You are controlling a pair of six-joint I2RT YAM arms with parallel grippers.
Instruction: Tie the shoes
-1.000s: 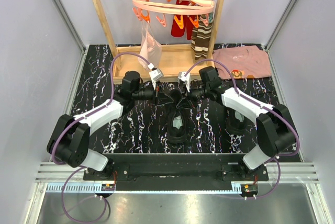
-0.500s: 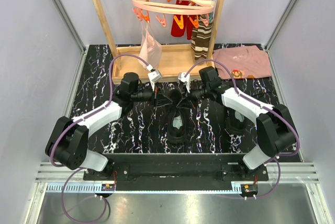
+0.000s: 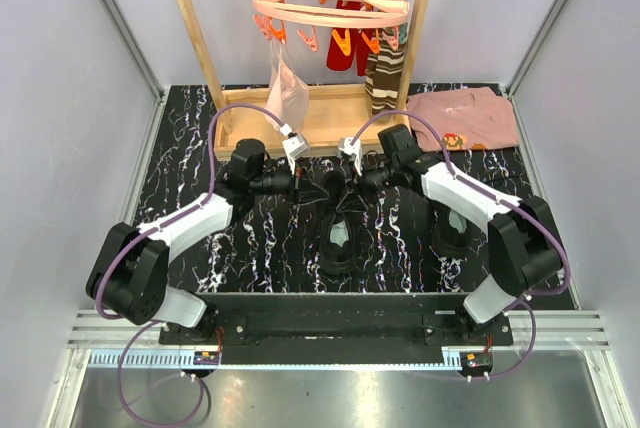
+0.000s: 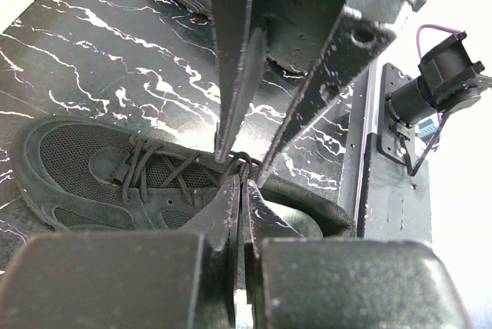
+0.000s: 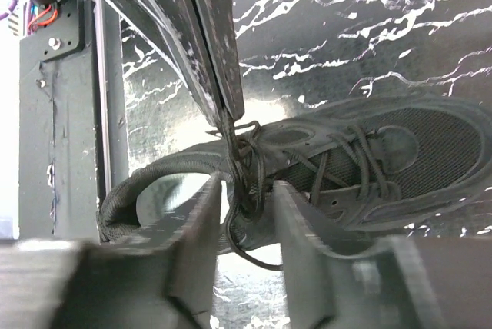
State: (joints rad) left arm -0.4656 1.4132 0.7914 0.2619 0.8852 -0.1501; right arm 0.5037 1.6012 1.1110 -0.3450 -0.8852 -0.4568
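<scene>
Left gripper [image 4: 240,188], jaws pressed together on the thin black laces [image 5: 246,152] of a small black mesh lace-up shoe [image 4: 92,164] lying just beneath it; right gripper [image 5: 246,191], directly opposite, straddles the same laces with jaws apart. The matching shoe [image 3: 452,237] sits beneath the right arm [image 3: 470,198].

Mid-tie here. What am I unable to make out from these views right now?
- Top view: the second shoe lies mostly under the right arm.
- Top view: the laces of the centre shoe are too small, black on black.
- Left wrist view: the shut left claw hides its own pinch; whether it holds a lace is unclear.
- Right wrist view: the open right claw covers that shoe's near side.
</scene>
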